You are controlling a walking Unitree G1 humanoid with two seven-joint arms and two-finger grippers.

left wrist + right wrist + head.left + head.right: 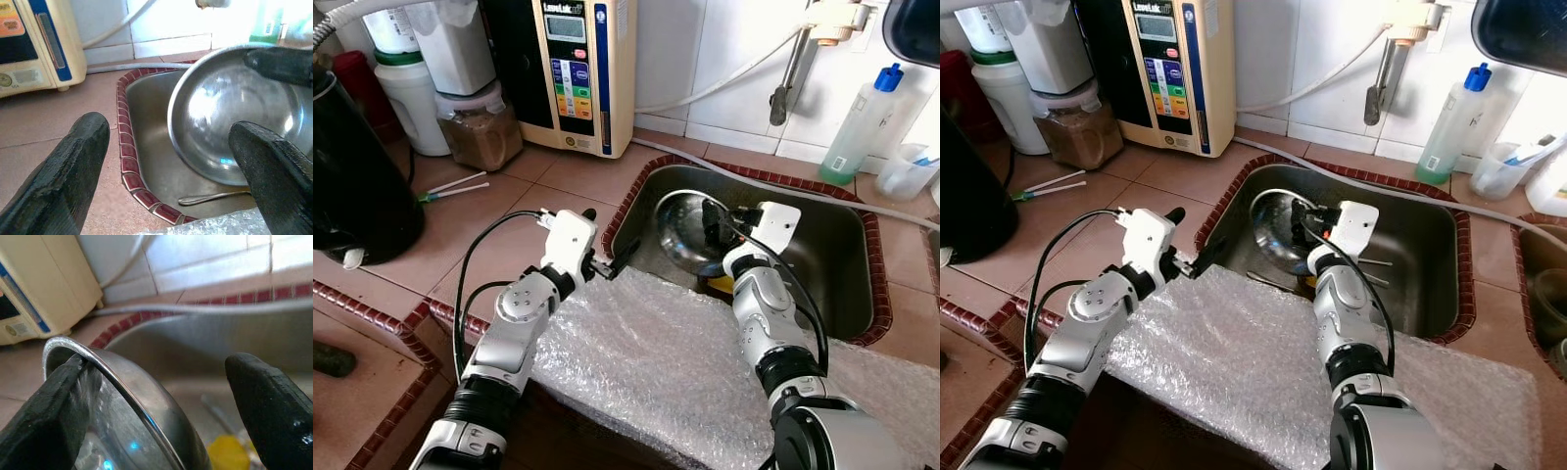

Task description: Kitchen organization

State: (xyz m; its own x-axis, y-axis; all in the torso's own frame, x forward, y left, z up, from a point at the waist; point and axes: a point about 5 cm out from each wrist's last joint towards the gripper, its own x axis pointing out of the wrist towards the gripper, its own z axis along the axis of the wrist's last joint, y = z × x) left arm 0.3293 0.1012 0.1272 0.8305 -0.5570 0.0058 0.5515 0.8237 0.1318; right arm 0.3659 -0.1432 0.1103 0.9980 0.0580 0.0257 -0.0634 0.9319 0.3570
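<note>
Down in the steel sink (842, 245), a round metal bowl (690, 235) stands tilted on edge clear of the left wall of the basin, its hollow facing the robot. The right tool (715, 223) is at the bowl's upper rim: in the right wrist view one finger (54, 406) lies inside the hollow and the other finger (271, 406) is well clear outside, with the rim passing between them. The jaws stand wide and have not yet clamped; the tool is released.

The left tool (612, 262) hovers over the sink's red-tiled lip (626, 201), at the edge of the bubble wrap (656, 362) laid over the front surface. Its fingers are spread and hold nothing. From it the bowl lies to the right and slightly down into the basin.

A spoon (215, 197) lies on the sink floor under the bowl, and a yellow item (227, 450) sits nearby.

Judgement: the right arm is nearer and already straddles the rim, so closing there is the likely next step. The thin, slick rim may slip.
</note>
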